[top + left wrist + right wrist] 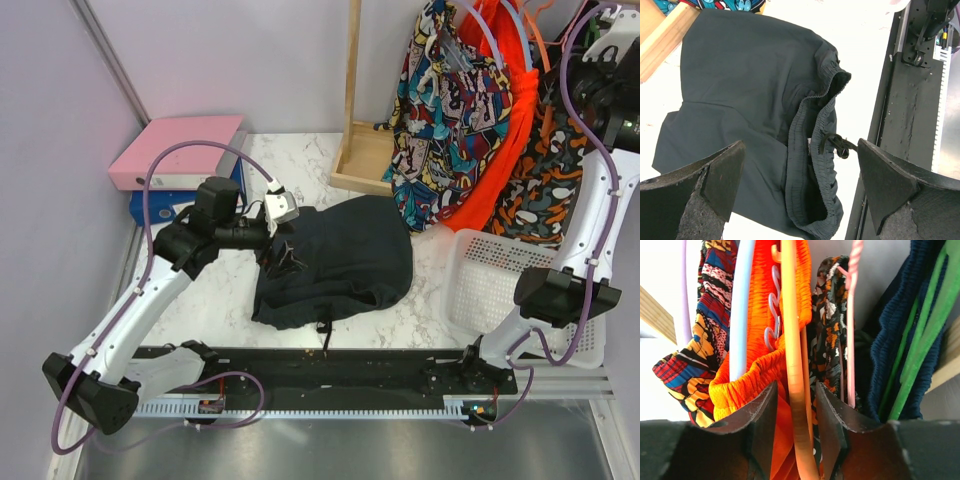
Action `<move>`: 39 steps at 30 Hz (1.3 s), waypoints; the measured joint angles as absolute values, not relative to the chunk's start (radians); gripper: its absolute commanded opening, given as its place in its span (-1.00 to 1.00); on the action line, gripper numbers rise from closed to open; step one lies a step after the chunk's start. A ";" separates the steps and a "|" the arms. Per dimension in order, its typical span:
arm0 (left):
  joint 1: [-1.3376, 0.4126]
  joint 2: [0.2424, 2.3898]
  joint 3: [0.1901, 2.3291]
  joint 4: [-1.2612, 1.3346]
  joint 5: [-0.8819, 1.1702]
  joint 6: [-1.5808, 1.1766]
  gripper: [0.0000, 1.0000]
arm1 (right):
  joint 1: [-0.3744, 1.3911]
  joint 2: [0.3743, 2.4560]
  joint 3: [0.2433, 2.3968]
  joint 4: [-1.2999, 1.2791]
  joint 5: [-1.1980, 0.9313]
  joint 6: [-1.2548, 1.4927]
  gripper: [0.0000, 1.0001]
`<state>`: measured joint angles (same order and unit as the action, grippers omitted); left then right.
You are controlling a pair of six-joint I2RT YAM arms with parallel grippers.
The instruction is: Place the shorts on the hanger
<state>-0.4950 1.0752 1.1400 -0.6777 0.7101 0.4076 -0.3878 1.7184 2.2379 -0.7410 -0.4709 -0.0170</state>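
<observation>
Our left claw (800, 165) is spread wide and holds nothing. It hovers above the shorts (740, 75), with the gathered waistband (810, 150) and the knotted drawstring (837, 145) lying between its two fingers. The shorts lie in a loose black heap on the tabletop (230, 300), near its middle, with the waist opening turned toward the arm bases.

Our right claw (796, 405) is raised among the hanging clothes. Its jaws stand narrowly either side of the hanger (792, 340), but we cannot tell whether the pads are actually pressing on it.

We judge the hanger to be the main risk. It is packed in close beside the orange garment (760, 375), with the light blue hanger (740, 315) on one side and the pink hanger (852, 315) on the other. Pulling it out could snag a neighbour and drag clothes down with it. The rod is thin and smooth, so it could also twist or slip in a loose grip.

On the left side, closing here might catch only the drawstring or a single layer of waistband. The baggy fabric would then sag shut instead of opening for the hanger.
</observation>
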 measured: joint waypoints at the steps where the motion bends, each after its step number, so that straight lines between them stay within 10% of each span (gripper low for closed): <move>1: -0.495 1.077 1.140 -0.678 0.710 0.408 0.99 | -0.384 1.718 2.238 -0.742 -0.471 -0.023 -0.23; 6: -0.495 1.080 1.143 -0.678 0.710 0.408 0.99 | -0.382 1.718 2.238 -0.751 -0.471 -0.037 -1.00; 39: -0.495 1.080 1.145 -0.678 0.713 0.408 0.99 | -0.383 1.468 2.122 -0.796 -0.401 -0.035 -1.00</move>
